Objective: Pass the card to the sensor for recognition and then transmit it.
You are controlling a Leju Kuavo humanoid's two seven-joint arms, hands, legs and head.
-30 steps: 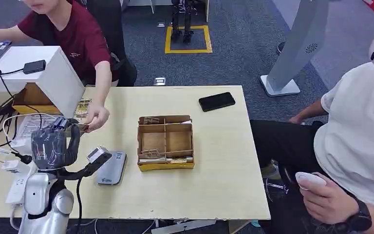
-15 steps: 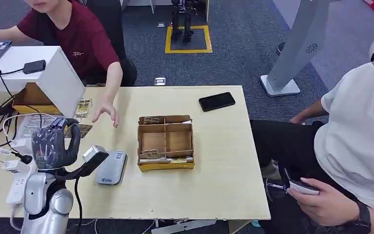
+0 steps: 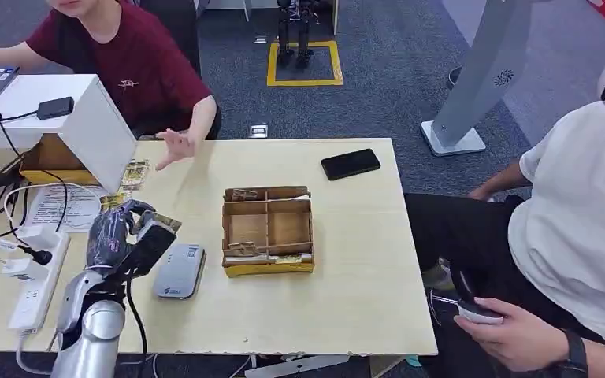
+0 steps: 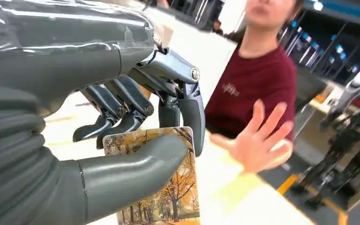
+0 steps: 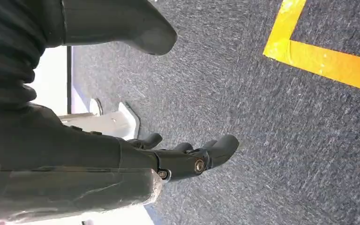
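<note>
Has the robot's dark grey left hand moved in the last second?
Yes. The left hand, holding the picture card, has moved right, toward the grey card reader lying on the wooden table.

The left hand's thumb (image 4: pixel 122 171) covers the middle of the card (image 4: pixel 176 192), whose lower edge is cut off. The person's hand (image 4: pixel 258 140) is blurred.

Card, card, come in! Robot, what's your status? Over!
Left hand holds the card above the table, near the grey sensor. Right hand empty, over the carpet. A person's hand hovers beyond. Over.
</note>
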